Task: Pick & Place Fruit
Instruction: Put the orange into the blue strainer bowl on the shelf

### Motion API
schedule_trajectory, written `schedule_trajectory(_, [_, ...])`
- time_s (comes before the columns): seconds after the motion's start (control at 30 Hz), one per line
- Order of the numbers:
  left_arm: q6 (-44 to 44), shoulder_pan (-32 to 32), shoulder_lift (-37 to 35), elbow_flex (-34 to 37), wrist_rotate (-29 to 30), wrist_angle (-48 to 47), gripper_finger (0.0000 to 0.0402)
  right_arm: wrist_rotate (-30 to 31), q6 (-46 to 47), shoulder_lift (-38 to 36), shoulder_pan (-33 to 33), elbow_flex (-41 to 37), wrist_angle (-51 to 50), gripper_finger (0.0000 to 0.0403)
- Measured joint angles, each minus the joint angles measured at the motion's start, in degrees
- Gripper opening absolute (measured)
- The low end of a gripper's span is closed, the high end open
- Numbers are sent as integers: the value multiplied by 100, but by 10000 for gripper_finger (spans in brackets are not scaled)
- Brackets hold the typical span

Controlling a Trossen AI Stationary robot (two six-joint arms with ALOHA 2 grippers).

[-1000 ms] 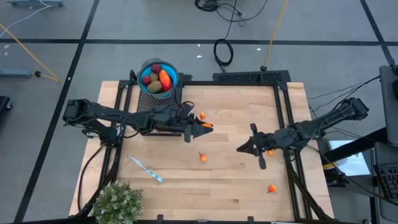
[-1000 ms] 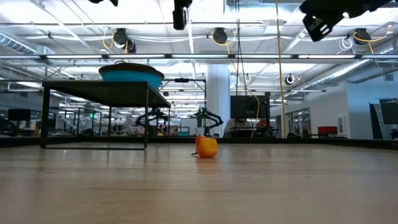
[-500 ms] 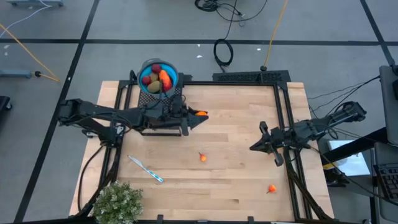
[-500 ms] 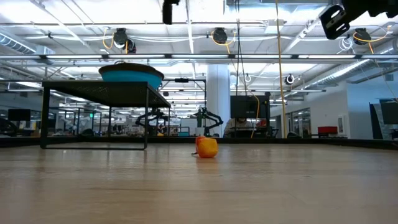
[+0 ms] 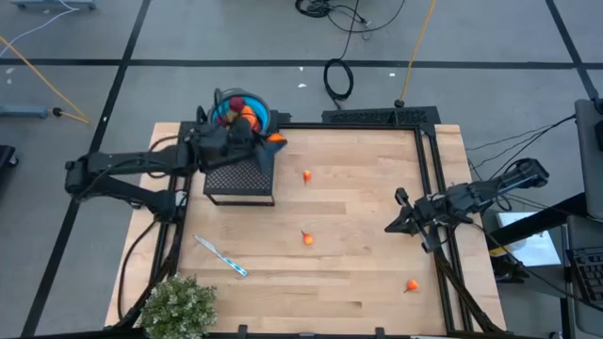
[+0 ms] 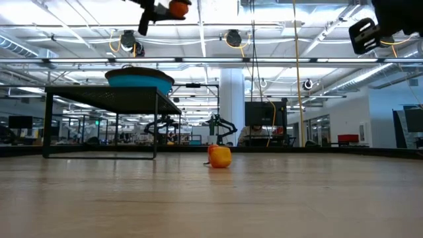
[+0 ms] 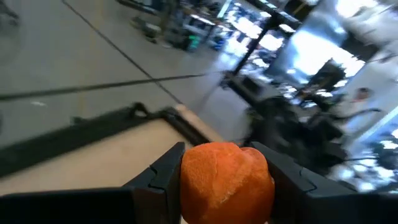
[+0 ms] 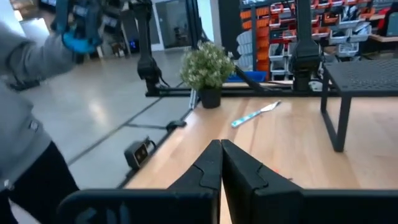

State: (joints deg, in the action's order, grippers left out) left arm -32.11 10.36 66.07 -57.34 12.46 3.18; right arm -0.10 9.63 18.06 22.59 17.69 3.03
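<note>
Left fingers [image 5: 273,139], now beside bowl [image 5: 259,105], clasping orange fruit [image 7: 225,180].

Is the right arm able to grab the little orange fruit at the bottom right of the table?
Probably yes. The orange fruit lies alone on bare table, with nothing around it, and the right gripper hangs nearby, shut and empty. It would need to open first.

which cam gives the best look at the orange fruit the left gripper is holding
The left wrist view: the orange fruit shows large at the bottom centre, clamped between the left gripper's fingers. The high view shows only a small orange spot beside the blue bowl; the low view a bit at the top edge; the right wrist view nothing.
</note>
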Motion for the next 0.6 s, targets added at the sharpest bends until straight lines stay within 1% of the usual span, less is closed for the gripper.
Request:
schedule_trajectory(0.17, [471,647,-168,0,-39,-335,154,35,-265,-45,0,-244,12,0])
schedule_trajectory(0.33, [1204,1144,-166,0,-41,-509,154,495,-82,-45,0,-380,19,0])
schedule_trajectory(0.5, [2445,1355,-160,0,-37,-521,154,968,148,-45,0,-487,20,0])
schedule_trajectory(0.6, [2879,1419,-160,0,85,-517,154,1212,166,-45,0,-518,15,0])
